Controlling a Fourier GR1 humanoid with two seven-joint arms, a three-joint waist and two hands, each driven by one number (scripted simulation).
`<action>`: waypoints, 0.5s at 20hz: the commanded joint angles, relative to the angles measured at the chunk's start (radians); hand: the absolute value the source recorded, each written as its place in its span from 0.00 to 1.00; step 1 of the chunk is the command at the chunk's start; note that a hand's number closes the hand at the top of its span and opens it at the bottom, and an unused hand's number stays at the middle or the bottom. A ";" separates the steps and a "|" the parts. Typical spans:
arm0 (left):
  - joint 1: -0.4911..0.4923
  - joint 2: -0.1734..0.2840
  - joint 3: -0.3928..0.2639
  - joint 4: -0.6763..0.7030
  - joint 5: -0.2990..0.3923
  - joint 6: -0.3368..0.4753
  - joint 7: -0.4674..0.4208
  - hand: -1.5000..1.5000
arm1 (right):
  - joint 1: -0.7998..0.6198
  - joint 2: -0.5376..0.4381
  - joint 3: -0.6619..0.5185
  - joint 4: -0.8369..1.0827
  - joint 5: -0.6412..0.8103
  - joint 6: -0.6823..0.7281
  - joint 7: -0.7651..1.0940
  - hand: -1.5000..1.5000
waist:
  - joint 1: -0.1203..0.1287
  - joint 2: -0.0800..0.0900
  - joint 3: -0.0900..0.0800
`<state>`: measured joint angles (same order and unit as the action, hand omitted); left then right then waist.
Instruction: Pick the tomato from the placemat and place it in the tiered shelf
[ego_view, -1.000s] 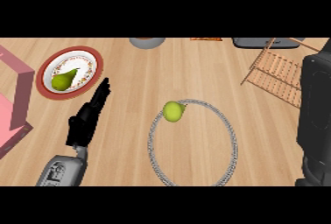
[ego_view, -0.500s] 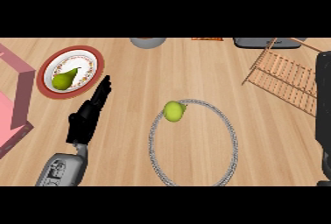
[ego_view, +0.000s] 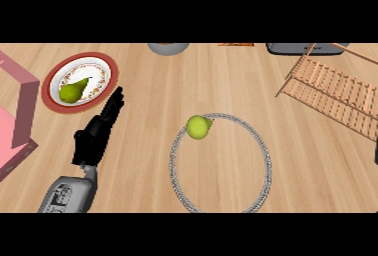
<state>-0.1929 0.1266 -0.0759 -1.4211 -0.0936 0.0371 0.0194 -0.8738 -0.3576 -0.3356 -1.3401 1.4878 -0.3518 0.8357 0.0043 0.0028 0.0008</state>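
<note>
Nearest, the left hand (ego_view: 94, 137) rises from a grey forearm (ego_view: 70, 194) at the lower left, its black fingers straight and relaxed, holding nothing, pointing up the wooden counter (ego_view: 221, 80) toward the plate. Just to its right lies the placemat (ego_view: 177, 175), a round mat with a grey braided rim whose middle looks like the counter wood. The tomato (ego_view: 197, 126), yellow-green, sits on the mat's upper left edge, touching the rim, well apart from the hand. Farther up on the left, a red-rimmed plate (ego_view: 97, 62) holds a green pear (ego_view: 71, 91). A pink object (ego_view: 18, 105) runs along the left edge. At the right stands the tiered shelf (ego_view: 332, 90) of wooden slats, tilted in this view. A grey bowl (ego_view: 168, 48) sits at the far edge. No right hand shows.
</note>
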 joint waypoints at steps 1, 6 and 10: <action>-0.009 0.004 0.000 0.002 -0.002 -0.020 -0.003 0.50 | -0.017 -0.014 -0.038 0.097 -0.082 -0.147 -0.045 1.00 | 0.006 0.000 -0.001; 0.006 0.008 0.001 -0.083 -0.004 -0.024 0.071 0.50 | 0.007 -0.059 -0.059 0.187 -0.146 -0.248 -0.110 1.00 | 0.008 -0.001 0.000; -0.047 -0.019 0.032 0.066 -0.010 -0.013 -0.031 0.50 | 0.074 -0.106 -0.061 0.076 -0.244 -0.165 -0.154 1.00 | -0.007 -0.003 -0.001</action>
<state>-0.2076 0.1082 -0.0719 -1.4140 -0.1131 0.0368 0.0255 -0.8482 -0.4376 -0.3929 -1.2160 1.3095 -0.5292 0.7154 0.0042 0.0013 0.0002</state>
